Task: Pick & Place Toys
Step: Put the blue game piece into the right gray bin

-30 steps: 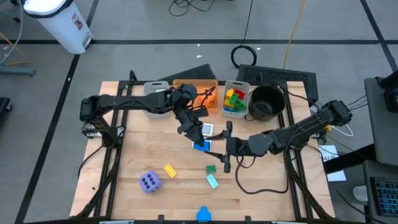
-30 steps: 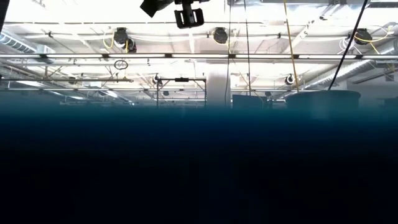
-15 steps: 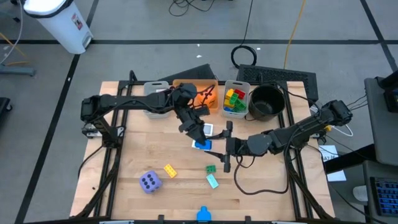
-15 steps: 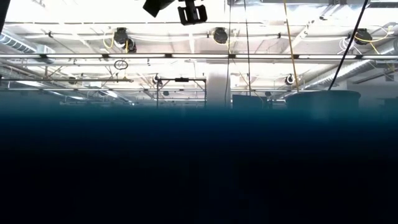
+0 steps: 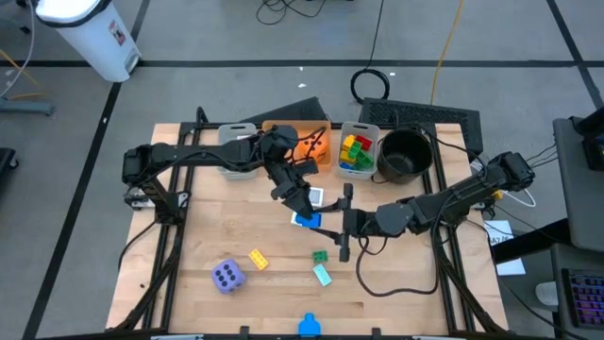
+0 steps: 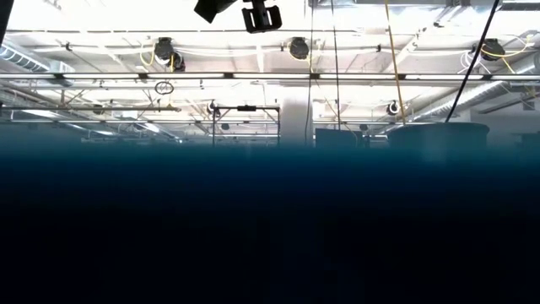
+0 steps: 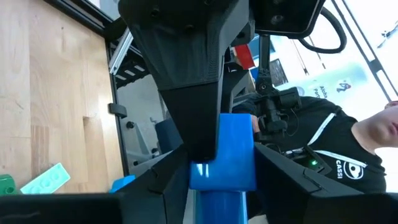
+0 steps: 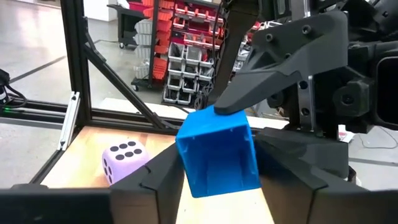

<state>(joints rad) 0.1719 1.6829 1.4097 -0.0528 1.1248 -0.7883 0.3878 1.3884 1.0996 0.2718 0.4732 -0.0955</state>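
Squarely between claws, hollow blue brick (image 8: 219, 151)

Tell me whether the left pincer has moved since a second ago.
Barely: in the high view the left pincer with the blue brick stays just below the orange bin.

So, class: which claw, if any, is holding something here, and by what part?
A blue brick sits between both claws. The left claw pinches its upper edge; the right claw flanks its lower sides. Whether the right one is actually gripping cannot be told.
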